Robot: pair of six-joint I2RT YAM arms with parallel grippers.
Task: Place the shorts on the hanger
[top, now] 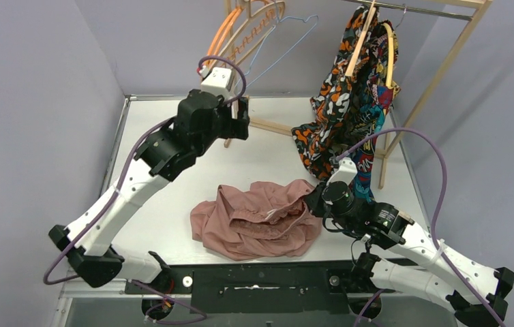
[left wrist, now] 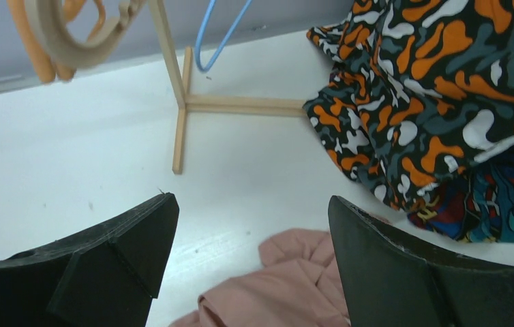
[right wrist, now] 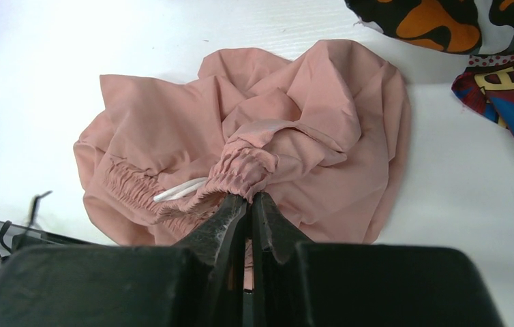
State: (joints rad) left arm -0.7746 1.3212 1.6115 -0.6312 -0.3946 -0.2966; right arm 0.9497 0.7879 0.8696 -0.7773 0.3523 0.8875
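- Pink fabric first: the shorts [top: 254, 221] lie in a crumpled heap on the white table [top: 268, 157], near its front edge and roughly midway between my two arm bases.
- My right claw [right wrist: 249, 201] is clamped on the gathered elastic waistband at the right side of the heap. The wrist view shows both fingers pressed together with a bunched fold of waistband pinched at their tips.
- The thin white drawstring [right wrist: 179, 191] lies along the waistband just left of that pinch point, loose on the cloth.
- The rest of the shorts rest flat on the table, and the pinched fold is lifted off it, though I cannot tell how far.
- My left claw [left wrist: 253, 204] is spread wide and grips nothing. Bare table and a corner of the pink cloth show between its fingers.
- From the top camera that arm reaches towards the back of the table, with the claw up above the surface near the foot of the wooden rack [top: 438, 75].
- The light-blue wire hanger [left wrist: 203, 69] hangs at the rack's left end, behind the left claw and well apart from the shorts.
- Beside it hang an orange hanger [top: 220, 37] and pale wooden hangers [top: 254, 30].
- A multicoloured patterned garment [top: 350, 102] hangs from the rack on the right, its lower folds reaching down to the table just behind my right wrist.
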